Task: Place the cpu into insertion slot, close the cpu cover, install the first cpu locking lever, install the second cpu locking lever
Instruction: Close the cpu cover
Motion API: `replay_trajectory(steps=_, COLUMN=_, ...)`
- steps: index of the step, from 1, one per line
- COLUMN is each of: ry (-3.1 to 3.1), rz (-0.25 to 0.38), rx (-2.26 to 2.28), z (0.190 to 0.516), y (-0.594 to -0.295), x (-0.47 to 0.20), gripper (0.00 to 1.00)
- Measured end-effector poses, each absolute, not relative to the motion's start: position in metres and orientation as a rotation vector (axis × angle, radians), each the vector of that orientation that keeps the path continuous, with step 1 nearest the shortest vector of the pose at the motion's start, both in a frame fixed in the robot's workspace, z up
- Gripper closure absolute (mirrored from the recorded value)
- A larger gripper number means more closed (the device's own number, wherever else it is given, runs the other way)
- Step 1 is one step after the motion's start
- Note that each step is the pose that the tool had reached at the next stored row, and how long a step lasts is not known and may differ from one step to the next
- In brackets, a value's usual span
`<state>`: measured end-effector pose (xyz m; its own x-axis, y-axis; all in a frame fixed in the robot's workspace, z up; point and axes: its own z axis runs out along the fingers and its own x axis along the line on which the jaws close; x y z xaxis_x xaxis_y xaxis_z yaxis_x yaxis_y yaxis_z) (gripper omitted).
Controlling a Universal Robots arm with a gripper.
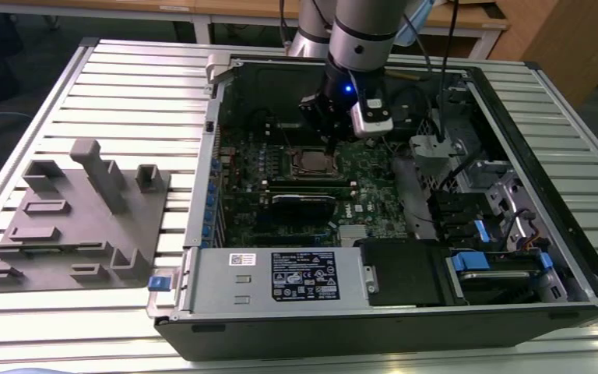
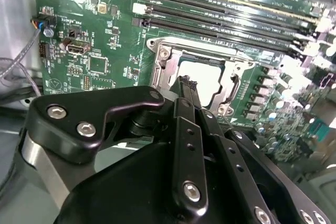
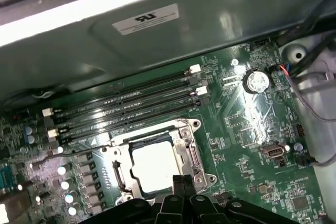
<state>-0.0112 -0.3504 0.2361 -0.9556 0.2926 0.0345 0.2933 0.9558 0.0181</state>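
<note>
From where I stood, the gripper [image 1: 330, 148] hung low inside the open computer case [image 1: 548, 156], its two black fingers pressed together into one narrow tip with nothing pinched between them. The cpu [image 3: 152, 165] lay flat in the insertion slot [image 3: 195, 125] on the green motherboard [image 3: 247, 129], just beside the long black memory slots [image 3: 131, 100]. Its pale metal top showed through the window of the cpu cover [image 3: 124, 163], which looked folded down over it. In both wrist views the fingertip stood at the slot's edge, though I could not tell whether it touched. A thin wire bar [image 3: 68, 153] lay out beside the slot — I took it for a locking lever, but whether either lever was latched I could not say. To my eye the work was at the levers, and a closed tip suited that. The push would want to land squarely on the lever's handle, go slowly, and keep off the cover, the cpu top and the small capacitors [image 3: 65, 184] close by.
</note>
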Motion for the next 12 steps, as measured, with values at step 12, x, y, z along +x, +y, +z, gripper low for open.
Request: replay_trajectory(steps=12, ry=-3.107, rz=-0.047, rx=-0.311, z=0.2307, y=-0.3508, x=-0.0115, gripper=0.89)
